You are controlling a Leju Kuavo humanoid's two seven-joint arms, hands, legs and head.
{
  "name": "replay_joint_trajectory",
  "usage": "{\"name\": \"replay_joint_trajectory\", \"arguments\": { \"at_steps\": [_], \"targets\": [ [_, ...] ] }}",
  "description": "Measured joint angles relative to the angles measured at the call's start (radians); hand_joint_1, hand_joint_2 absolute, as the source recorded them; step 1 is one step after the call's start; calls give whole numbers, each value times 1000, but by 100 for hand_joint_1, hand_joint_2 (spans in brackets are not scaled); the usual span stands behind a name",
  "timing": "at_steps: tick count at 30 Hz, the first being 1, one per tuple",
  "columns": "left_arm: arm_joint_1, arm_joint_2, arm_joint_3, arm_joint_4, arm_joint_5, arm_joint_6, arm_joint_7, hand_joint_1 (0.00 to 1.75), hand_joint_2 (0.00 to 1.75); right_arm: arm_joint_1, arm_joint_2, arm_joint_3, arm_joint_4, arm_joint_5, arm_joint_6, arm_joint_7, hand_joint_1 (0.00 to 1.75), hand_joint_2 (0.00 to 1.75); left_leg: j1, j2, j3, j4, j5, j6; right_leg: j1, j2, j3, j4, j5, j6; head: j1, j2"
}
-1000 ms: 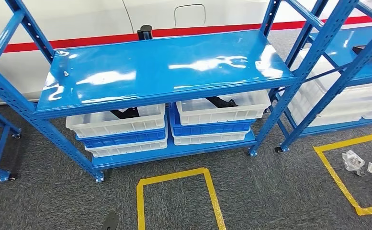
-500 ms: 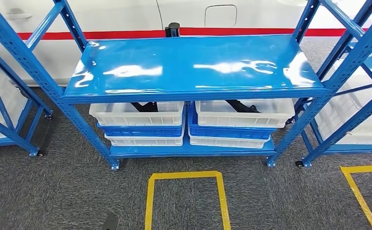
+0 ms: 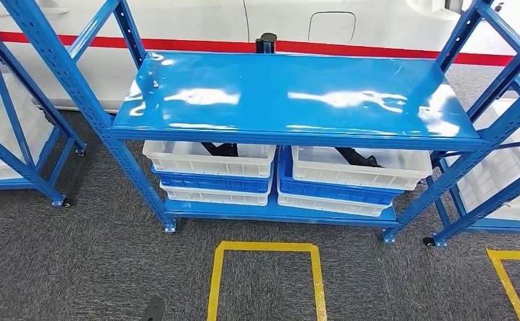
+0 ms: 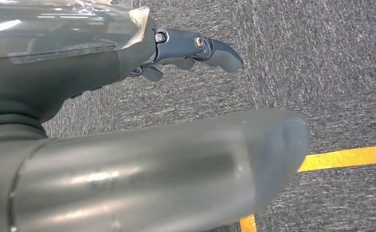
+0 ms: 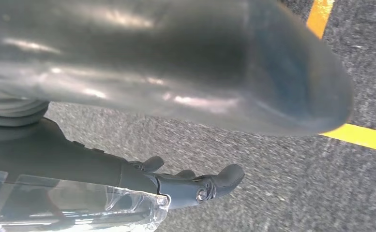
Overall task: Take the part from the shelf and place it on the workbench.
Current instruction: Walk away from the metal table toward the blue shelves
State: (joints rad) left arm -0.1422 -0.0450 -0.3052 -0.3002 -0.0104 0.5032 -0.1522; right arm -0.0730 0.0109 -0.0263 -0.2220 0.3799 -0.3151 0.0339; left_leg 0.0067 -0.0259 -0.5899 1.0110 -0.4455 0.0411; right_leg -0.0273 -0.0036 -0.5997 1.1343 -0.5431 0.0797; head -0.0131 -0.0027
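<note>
- Head view shows two dark parts on the shelf's (image 3: 297, 93) bottom level: one part (image 3: 220, 148) in the left top bin (image 3: 209, 159), the other part (image 3: 357, 157) in the right top bin (image 3: 361, 167).
- Each part lies slantwise in its bin, long axis running from back-left to front-right; the shelf's blue deck overhangs both and hides much of them.
- Both bins sit on stacked blue and white bins, under the deck, so a reach must go in low from the front.
- Left robot hand (image 4: 142, 130), in the left wrist view, hangs over grey carpet (image 4: 321, 72) by a yellow line (image 4: 350, 155), holding nothing, fingers loosely apart.
- Right robot hand (image 5: 166, 82), in the right wrist view, likewise hangs empty and unclenched above carpet.
- Both parts lie ahead of and well apart from the hands; I judge the left arm nearer the left part, the right arm nearer the right one.
- A yellow floor box (image 3: 265, 249) lies just before the shelf.
</note>
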Motion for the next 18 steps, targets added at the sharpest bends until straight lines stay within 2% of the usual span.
{"name": "replay_joint_trajectory", "arguments": {
  "at_steps": [1,2,4,5,6,8,9,13,16,18],
  "targets": [
    [0,0,0,0,0,0,0,0,0,-1,0,-1,0,0,0,0,0,0,-1,-3,0,4,-3,-6,-2,2,25,-59,24,2,1,0],
    [0,0,0,0,0,0,0,0,0,-1,1,-1,0,0,0,0,0,0,-3,-5,-1,9,-7,-10,-5,4,43,-98,39,-1,1,0],
    [0,1,0,0,-1,0,1,0,0,-1,3,-2,0,-1,0,-1,0,0,-6,-6,-3,12,-9,-4,-5,6,50,-112,45,-14,1,0],
    [0,2,0,0,-2,-1,2,0,44,-1,3,-2,0,-2,0,-2,0,0,-6,-6,-3,12,-8,3,-4,6,52,-112,47,-17,1,0],
    [0,2,0,0,-2,-2,4,0,87,-1,3,-2,0,-4,-2,-3,0,44,-5,-6,-2,10,-6,10,-3,6,52,-112,47,-17,1,0],
    [-1,2,0,0,-3,-6,8,0,175,-1,3,-4,0,-10,-5,-6,0,131,-4,-6,1,5,-4,11,1,6,53,-112,46,-19,1,0],
    [-1,2,0,0,-3,-8,10,0,175,-1,3,-5,0,-12,-6,-8,0,175,-4,-6,3,3,-4,10,2,6,53,-112,46,-20,1,0],
    [-1,2,0,0,0,-14,11,0,175,-2,3,-9,0,-17,-12,-14,0,175,-3,-6,4,-2,-1,-3,6,6,53,-111,45,-33,1,0],
    [-1,3,0,0,2,-16,9,0,175,-2,3,-10,0,-18,-13,-20,0,175,-1,-6,4,-3,-2,-20,7,6,52,-111,45,-35,1,0],
    [-1,4,0,0,3,-17,8,0,175,-3,3,-11,0,-19,-14,-21,0,175,-1,-6,4,-3,-2,-27,8,6,52,-111,44,-35,1,0]
  ]
}}
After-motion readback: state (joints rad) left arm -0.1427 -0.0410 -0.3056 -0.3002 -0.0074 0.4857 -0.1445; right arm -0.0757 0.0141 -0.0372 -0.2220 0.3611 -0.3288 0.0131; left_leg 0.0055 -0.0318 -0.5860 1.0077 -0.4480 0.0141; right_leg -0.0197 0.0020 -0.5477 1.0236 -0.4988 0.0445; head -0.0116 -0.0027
